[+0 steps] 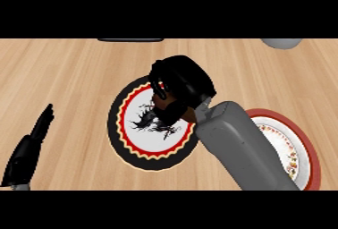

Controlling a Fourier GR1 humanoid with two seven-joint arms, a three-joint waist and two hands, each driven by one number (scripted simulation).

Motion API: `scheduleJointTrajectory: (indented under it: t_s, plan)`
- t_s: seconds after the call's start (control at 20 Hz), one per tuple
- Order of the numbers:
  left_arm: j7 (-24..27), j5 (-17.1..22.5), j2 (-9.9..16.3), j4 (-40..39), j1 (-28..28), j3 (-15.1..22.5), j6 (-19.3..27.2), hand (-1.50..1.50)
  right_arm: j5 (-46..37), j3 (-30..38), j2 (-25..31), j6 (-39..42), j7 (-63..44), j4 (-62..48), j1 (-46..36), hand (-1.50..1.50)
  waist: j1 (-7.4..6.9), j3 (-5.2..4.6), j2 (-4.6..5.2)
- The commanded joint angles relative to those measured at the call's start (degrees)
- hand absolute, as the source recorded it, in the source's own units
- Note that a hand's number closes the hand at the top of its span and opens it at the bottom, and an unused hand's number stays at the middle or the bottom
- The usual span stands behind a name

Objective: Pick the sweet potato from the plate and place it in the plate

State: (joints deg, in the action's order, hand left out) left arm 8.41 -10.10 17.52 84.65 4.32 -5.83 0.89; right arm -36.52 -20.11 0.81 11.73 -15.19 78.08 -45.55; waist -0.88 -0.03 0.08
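Observation:
My right hand (pixel 183 80) hangs over the black-rimmed plate (pixel 135 147), which has a red and cream zigzag ring and a white centre with a black drawing. Its fingers are curled round the brown sweet potato (pixel 189 115), of which only small patches show under the palm and at the wrist. Behind the grey right forearm lies the red-rimmed white plate (pixel 305 143), partly hidden by that arm. My left hand (pixel 30 147) rests open at the lower left, fingers straight and pointing up, well apart from both plates.
A dark flat object (pixel 130 40) lies at the counter's far edge, and a grey rounded object (pixel 282 43) sits at the far right. Bare wooden counter (pixel 66 76) surrounds the plates.

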Motion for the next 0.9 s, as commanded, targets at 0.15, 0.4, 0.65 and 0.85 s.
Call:
scheduleJointTrajectory:
  t_s: [0.15, 0.4, 0.65, 0.85]
  plan:
    - [-0.7, -0.6, -0.3, 0.2, -0.5, -0.2, -0.7, 0.00, 6.6, -10.0, -0.8, -10.4, 1.9, -16.6, -5.1, 1.50, -0.60, 0.01, 0.16]
    - [-1.3, -0.1, 0.3, -1.1, -3.2, -1.0, -1.4, 0.00, 17.5, -14.8, -0.8, -19.9, -6.8, -19.1, -3.4, -1.50, -1.00, 0.01, 0.20]
    - [3.0, -0.5, -0.1, -5.4, -3.6, -2.1, -1.4, 0.00, 25.6, -19.4, -0.8, -27.1, -2.8, -27.0, -9.8, -1.50, -1.38, -0.01, 0.35]
    - [-0.9, -1.1, -0.5, -1.6, -2.9, -0.7, -1.7, 0.00, 28.7, -12.8, -0.8, -32.3, 2.8, -23.0, -7.8, -1.50, -0.96, 0.05, 0.26]
